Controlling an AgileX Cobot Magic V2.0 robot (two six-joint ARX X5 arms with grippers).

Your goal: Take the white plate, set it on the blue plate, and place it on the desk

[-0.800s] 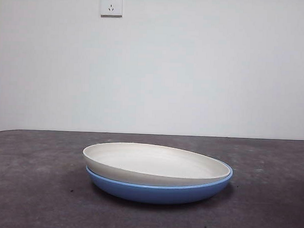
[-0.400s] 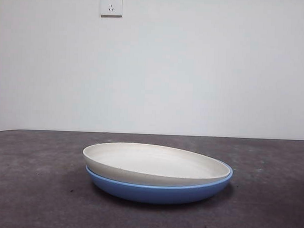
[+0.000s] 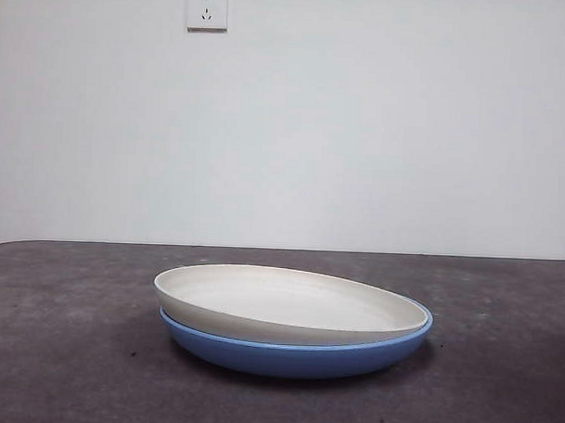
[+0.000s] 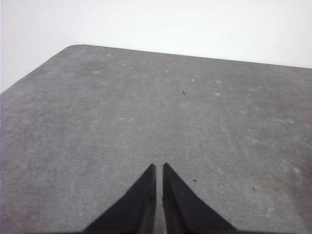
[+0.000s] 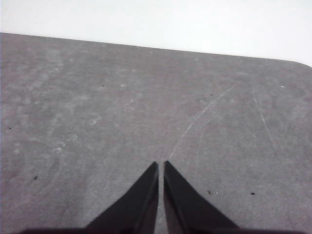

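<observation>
White plate (image 3: 293, 303) nested in blue plate (image 3: 296, 353), tilted, on desk (image 3: 55, 352). Left gripper (image 4: 159, 168), right gripper (image 5: 161, 165) — jaws pressed together, empty; neither wrist view shows plates — you cannot judge nearer arm.

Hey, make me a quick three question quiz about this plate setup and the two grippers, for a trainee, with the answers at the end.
1. True or false: the white plate lies directly on the desk.
2. Multiple choice: how does the white plate sit in the blue plate? A) perfectly level B) tilted, its rim riding higher on one side C) upside down
3. Fill in: the left gripper and the right gripper each hang over bare desk with their jaws ____.

Key
1. False: it rests in the blue plate, which sits on the desk.
2. B
3. Shut, holding nothing; neither wrist view shows a plate.
</observation>
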